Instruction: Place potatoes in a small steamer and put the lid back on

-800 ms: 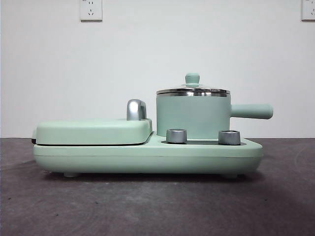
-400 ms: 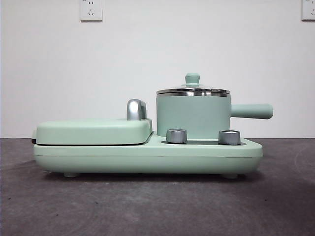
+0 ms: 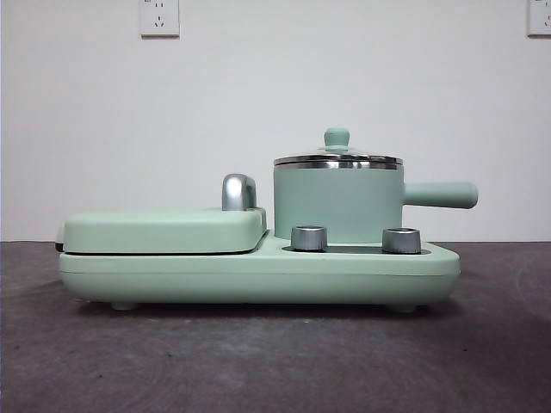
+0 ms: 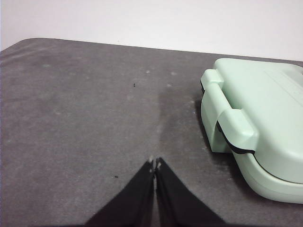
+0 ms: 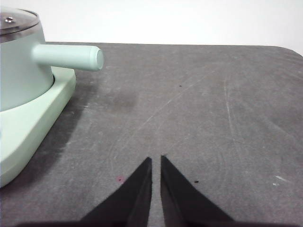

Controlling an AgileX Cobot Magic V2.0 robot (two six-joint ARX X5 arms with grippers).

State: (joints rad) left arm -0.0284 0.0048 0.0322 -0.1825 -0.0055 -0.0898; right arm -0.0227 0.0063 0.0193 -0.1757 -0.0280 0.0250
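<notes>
Where the mint-green base [image 3: 258,271] stands on the dark grey worktop [image 3: 258,361], the steamer [image 3: 337,205] sits upright on the right-hand part of it, straight side handle [image 3: 441,195] pointing right. Lid [image 3: 337,158]: seated on the steamer's steel rim, green knob [image 3: 336,137] uppermost. Potato: not visible in any view; the pot wall is opaque, contents cannot be told. Two steel dials [image 3: 309,237] on the base, directly in front of the steamer. Griddle cover [image 3: 164,231]: flat, closed, on the left-hand part of the base, with a chrome handle [image 3: 238,192] at its edge nearest the steamer.

Left end effector [image 4: 155,163]: jaws pressed together at the tips, holding nothing, above bare worktop, beside the griddle end of the base [image 4: 255,132] and apart from it.

Right end effector [image 5: 156,161]: jaws nearly together, a thin gap between them, holding nothing, above bare worktop, near the steamer's handle [image 5: 68,56] and well clear of it.

Two wall sockets [image 3: 159,17] on the white wall behind.
</notes>
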